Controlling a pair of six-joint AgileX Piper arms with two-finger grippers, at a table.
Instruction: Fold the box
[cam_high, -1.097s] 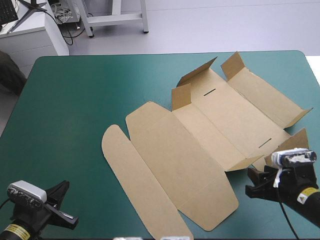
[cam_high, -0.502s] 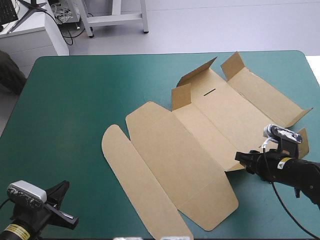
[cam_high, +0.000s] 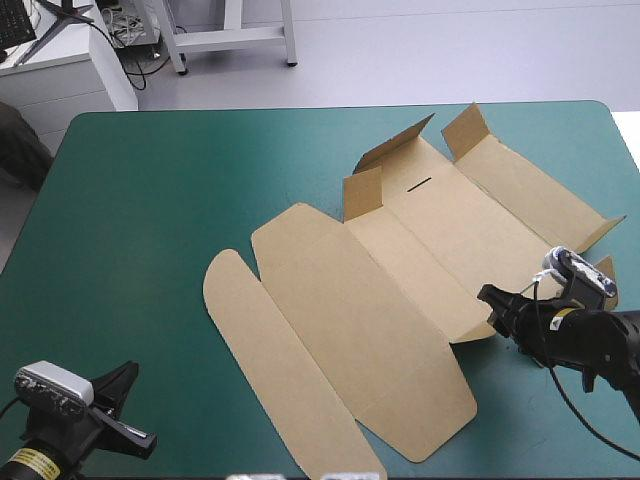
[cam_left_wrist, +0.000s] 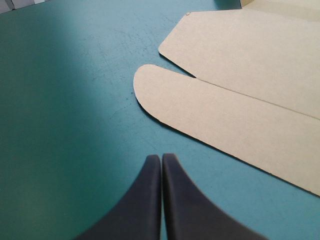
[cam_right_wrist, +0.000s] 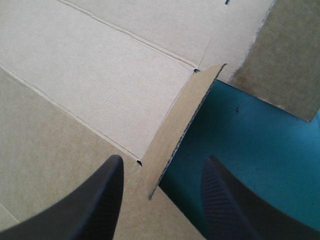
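The brown box (cam_high: 370, 290) lies as a cut sheet in the middle of the table. Its long rounded lid flap (cam_high: 255, 340) is flat and several small flaps at the far side (cam_high: 365, 190) stand up. My right gripper (cam_high: 495, 305) is open at the box's near right corner. In the right wrist view a small raised flap (cam_right_wrist: 182, 130) stands edge-on between the open gripper (cam_right_wrist: 162, 162), touching neither finger. My left gripper (cam_high: 145, 440) rests shut near the table's front left corner. The rounded lid flap (cam_left_wrist: 200, 105) lies ahead of the left gripper (cam_left_wrist: 161, 159).
Teal-green cover (cam_high: 150, 200) stretches wide to the left of the box. The table's right edge (cam_high: 625, 150) runs close behind the right arm, and another raised flap (cam_high: 600, 235) stands just beyond that arm.
My right gripper has come in from the front right toward the box and turned, and now straddles the small raised corner flap. The left arm and the box have not moved.
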